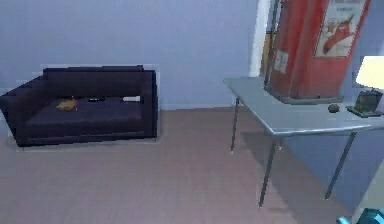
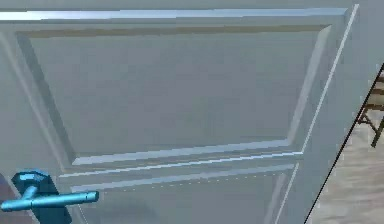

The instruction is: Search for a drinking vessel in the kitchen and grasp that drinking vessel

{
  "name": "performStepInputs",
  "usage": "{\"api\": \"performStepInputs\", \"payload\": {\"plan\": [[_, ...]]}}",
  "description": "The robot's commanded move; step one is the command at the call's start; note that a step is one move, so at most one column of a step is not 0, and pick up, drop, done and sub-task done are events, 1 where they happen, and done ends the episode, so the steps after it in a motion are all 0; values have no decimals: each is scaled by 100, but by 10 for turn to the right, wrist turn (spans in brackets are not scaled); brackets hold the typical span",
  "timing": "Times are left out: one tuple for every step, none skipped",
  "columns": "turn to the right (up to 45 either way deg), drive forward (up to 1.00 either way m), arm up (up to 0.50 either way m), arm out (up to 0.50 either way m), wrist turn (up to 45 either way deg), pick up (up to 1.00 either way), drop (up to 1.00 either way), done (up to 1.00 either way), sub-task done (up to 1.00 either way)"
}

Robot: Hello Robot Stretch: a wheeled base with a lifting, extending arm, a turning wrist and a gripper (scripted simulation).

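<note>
On the forward view's left, a dark padded sofa (image 1: 85, 102) is set against the wall. Rightward, a tall red boxy unit (image 1: 315, 50) and a white-shaded lamp (image 1: 370, 80) are borne by a flat grey thin-legged table (image 1: 300, 118). A panelled door (image 2: 180, 90) with a teal lever handle (image 2: 45, 195) is seen in the arm side view. The state of the gripper and the place of the drinking vessel cannot be told.

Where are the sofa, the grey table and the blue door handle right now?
sofa (image 1: 85, 108): forward view, on its seat cushion.
table (image 1: 300, 118): forward view, on the bare grey top near the front edge.
door handle (image 2: 55, 200): arm side view, on the blue lever.
</note>
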Motion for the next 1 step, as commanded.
{"api": "performStepInputs", "payload": {"plan": [[0, 100, 0, 0, 0, 0, 0, 0, 0]]}}
